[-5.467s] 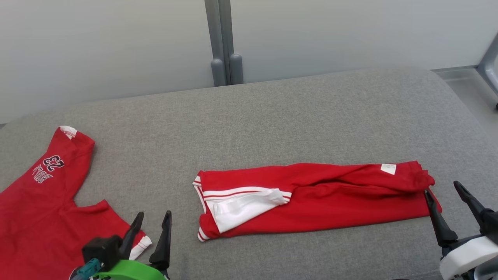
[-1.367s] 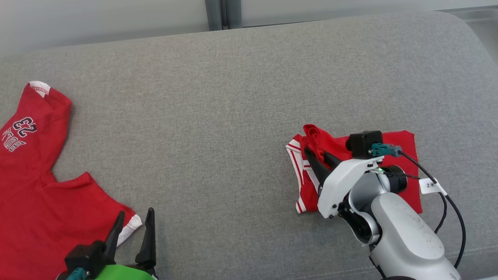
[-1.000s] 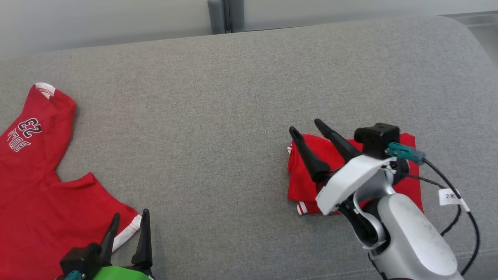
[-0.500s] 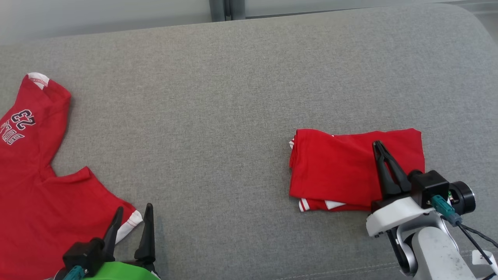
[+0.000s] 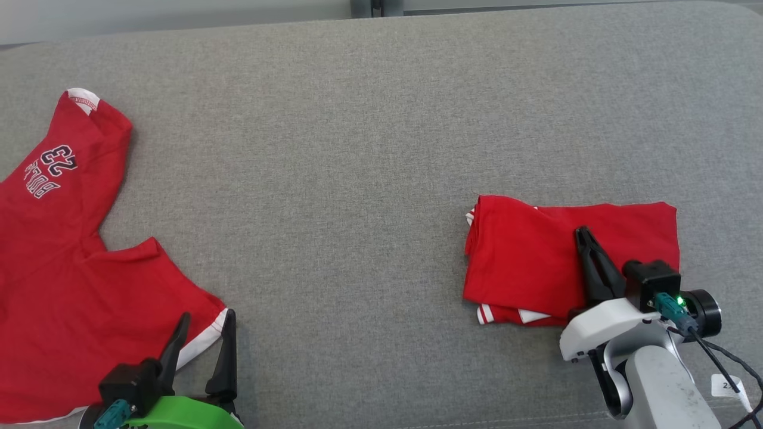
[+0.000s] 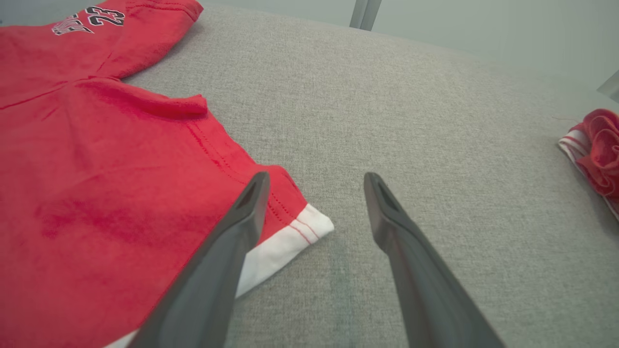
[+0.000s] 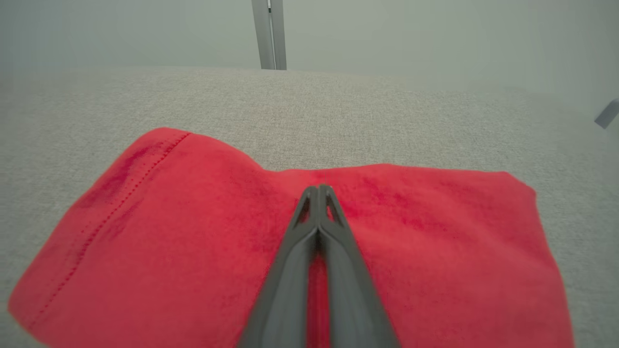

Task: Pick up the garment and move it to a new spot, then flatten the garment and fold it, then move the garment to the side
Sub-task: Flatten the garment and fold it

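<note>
Two red garments lay on the grey woven cushion (image 5: pixel 357 149), its coarse, flecked weave running flat to a rounded far edge. The folded garment (image 5: pixel 524 256) sat in the lower right of the head view as a squat, near-rectangular stack of soft layers, with white-striped trim peeking out along its left and bottom edges. In my right wrist view its top layer looked fleecy and matte, with a dotted stitch line down its left side. At the right edge of my left wrist view its layered ends bunched in loose curls.

A second red shirt (image 5: pixel 65 268) lay spread across the left side of the head view, well apart from the stack. It was printed with a dark "23" and edged with a white band (image 6: pixel 295 232). Bare cushion stretched between the two garments. A grey post (image 7: pixel 269 34) stood against the pale wall at the top of the right wrist view.

My right pincer (image 5: pixel 582 233) had its two dark fingers pressed together tip to tip, lying over the middle of the folded garment's top; whether they bore down on it I could not tell. My left pincer (image 5: pixel 207 314) stood spread wide at the lower left, one finger over the shirt's white band, the other over bare cushion
</note>
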Controlling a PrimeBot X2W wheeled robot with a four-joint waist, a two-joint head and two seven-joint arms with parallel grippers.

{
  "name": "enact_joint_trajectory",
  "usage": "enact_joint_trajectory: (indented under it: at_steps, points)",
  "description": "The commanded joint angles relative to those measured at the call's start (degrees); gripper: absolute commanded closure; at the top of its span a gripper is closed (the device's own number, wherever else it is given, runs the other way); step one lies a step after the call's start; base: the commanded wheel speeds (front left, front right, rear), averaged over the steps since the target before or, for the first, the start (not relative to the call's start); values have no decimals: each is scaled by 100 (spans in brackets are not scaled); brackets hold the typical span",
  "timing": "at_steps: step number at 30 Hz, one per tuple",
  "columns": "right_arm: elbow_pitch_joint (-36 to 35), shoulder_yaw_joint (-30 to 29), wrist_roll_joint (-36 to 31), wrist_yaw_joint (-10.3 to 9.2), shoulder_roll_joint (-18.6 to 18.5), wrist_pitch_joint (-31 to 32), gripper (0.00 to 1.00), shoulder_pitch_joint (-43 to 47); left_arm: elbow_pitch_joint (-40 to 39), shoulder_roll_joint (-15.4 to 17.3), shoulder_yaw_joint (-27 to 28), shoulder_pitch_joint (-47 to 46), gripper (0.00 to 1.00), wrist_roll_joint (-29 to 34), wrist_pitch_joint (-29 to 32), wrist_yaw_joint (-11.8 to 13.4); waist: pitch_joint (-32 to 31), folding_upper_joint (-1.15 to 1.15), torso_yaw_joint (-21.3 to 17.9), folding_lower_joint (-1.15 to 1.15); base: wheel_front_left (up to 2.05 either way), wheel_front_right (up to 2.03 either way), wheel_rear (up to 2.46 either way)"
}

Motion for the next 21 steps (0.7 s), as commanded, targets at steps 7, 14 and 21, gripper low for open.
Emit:
enact_joint_trajectory:
  at_steps: [7, 14, 21]
  points:
    - [323, 322, 224, -8, -9, -23, 100, -298, -45, 97, -14, -100, 0, 15, 71, 27, 35, 0, 105, 0, 0, 0, 0]
    - [570, 813, 184, -8, -9, -23, 100, -540, -103, 114, -10, -125, 0, -31, 76, 81, 90, 0, 246, 0, 0, 0, 0]
    - [699, 1391, 244, -9, -11, -24, 100, -615, -121, 122, -6, -108, 0, -67, 65, 119, 128, 0, 298, 0, 0, 0, 0]
